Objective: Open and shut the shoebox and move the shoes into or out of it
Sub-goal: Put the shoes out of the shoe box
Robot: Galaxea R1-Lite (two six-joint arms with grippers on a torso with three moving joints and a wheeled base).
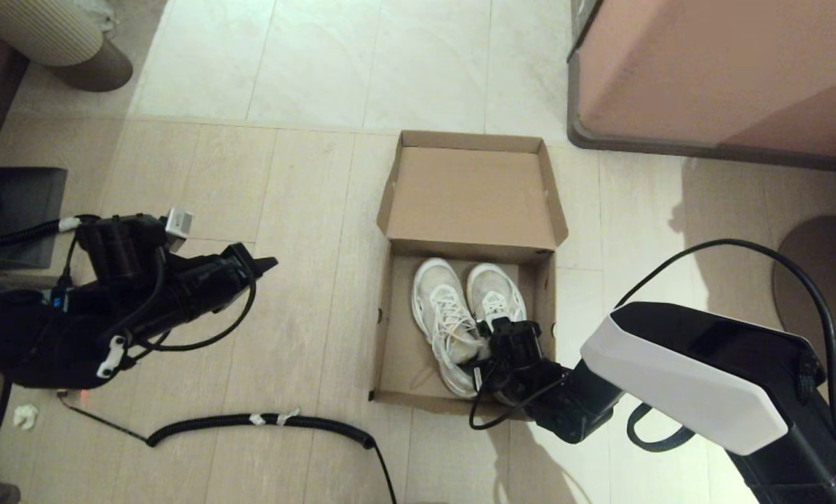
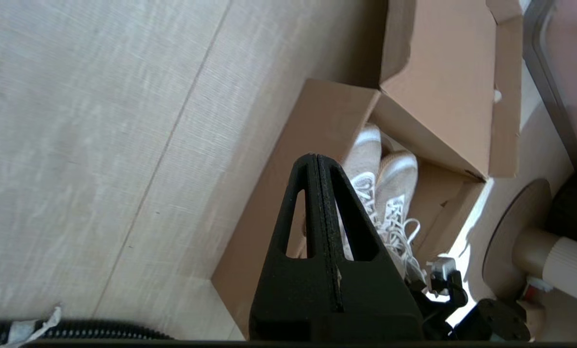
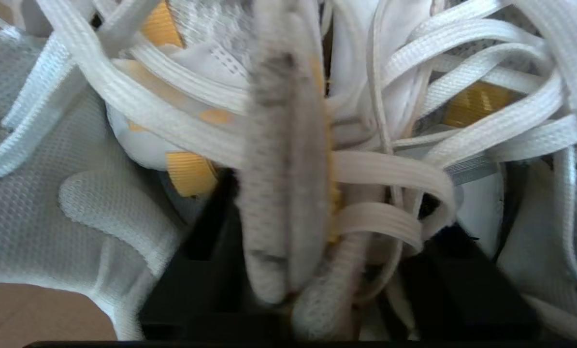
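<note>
The brown cardboard shoebox (image 1: pixel 384 329) stands on the floor with its lid (image 1: pixel 470 196) flipped back and open. Two white mesh sneakers (image 1: pixel 442 308) lie side by side inside, toes toward the lid. My right gripper (image 1: pixel 491 343) reaches down into the box at the heel end. In the right wrist view its black fingers (image 3: pixel 196 270) close around the sneakers' inner collars and white laces (image 3: pixel 288 193). My left gripper (image 1: pixel 267 264) hangs shut and empty above the floor left of the box; its wrist view shows its shut tips (image 2: pixel 316 159) before the box wall (image 2: pixel 308 145) and the sneakers (image 2: pixel 390 193).
A large pinkish-brown furniture block (image 1: pixel 719 70) stands at the back right. A coiled black cable (image 1: pixel 264 421) lies on the floor in front of the box's left side. A dark round base (image 1: pixel 820 280) sits at the right, a black box (image 1: pixel 19 210) at the left.
</note>
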